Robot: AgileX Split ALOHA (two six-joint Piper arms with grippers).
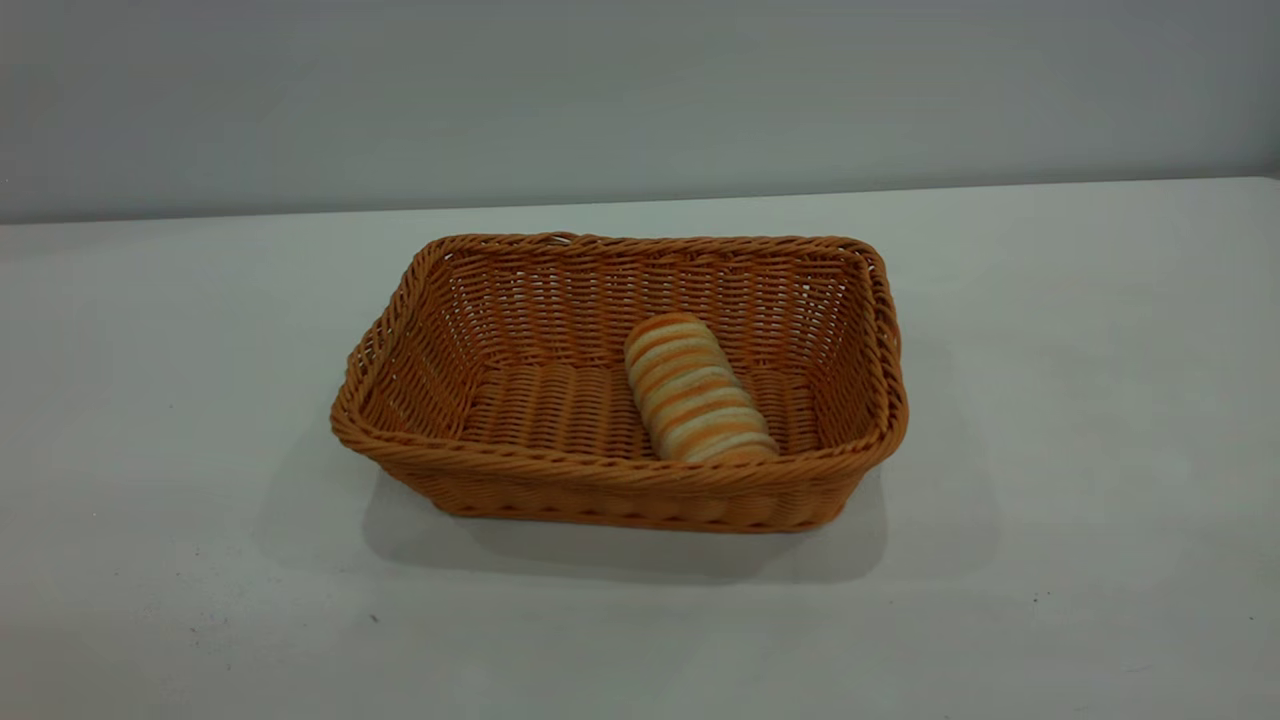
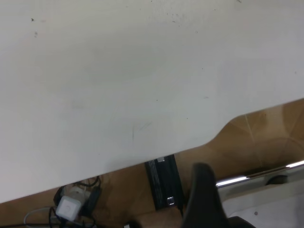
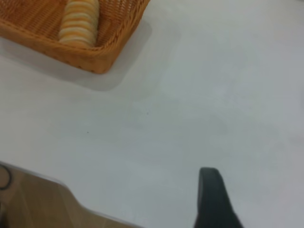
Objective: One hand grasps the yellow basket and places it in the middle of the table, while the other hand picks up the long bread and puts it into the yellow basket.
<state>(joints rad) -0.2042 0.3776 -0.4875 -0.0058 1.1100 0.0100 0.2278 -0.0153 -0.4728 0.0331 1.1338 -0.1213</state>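
Observation:
The yellow basket (image 1: pixel 620 475) stands in the middle of the table (image 1: pixel 1050 400). The long bread (image 1: pixel 695 390) lies inside it, right of centre, running from the front rim toward the back. Neither gripper shows in the exterior view. In the right wrist view, the basket's corner (image 3: pixel 102 59) with the bread (image 3: pixel 80 21) is far from my right gripper (image 3: pixel 213 199), which hangs over bare table. My left gripper (image 2: pixel 204 199) is by the table's edge, over the floor, holding nothing I can see. Only a dark part of each gripper shows.
A grey wall runs behind the table. In the left wrist view the bare tabletop (image 2: pixel 118 85) ends in a notched edge. Below it are a wooden floor, a white power adapter (image 2: pixel 68 207) with cables and a black bar (image 2: pixel 164 183).

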